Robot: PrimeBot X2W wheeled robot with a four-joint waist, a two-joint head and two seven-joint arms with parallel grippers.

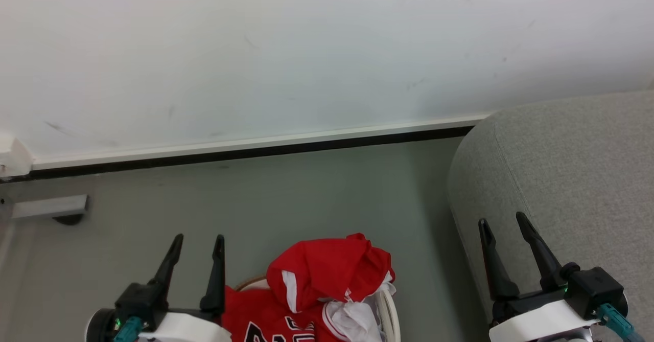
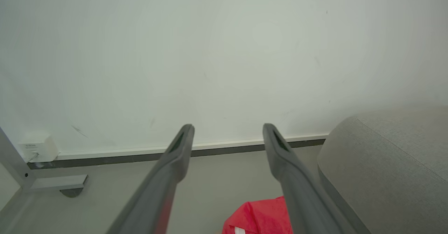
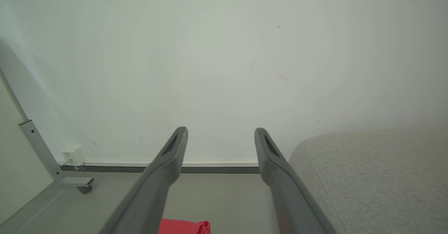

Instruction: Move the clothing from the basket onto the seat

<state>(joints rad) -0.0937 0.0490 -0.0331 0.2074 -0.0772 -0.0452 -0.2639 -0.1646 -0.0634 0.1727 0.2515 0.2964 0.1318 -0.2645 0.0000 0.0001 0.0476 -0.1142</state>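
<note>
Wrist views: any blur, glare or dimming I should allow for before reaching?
Left wrist view: left hand blurs toward the bottom edge; seat sharp. Right wrist view: right hand likewise soft, corners dim. Head view: even light, no glare.

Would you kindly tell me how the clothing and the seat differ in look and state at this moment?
The clothing is bright red with white panels, while the seat is plain light grey. The clothing lies crumpled and heaped in the basket; the seat's surface is smooth and rounded, and bare where it shows. The seat is far bigger than the clothing heap. Both are fabric.
</note>
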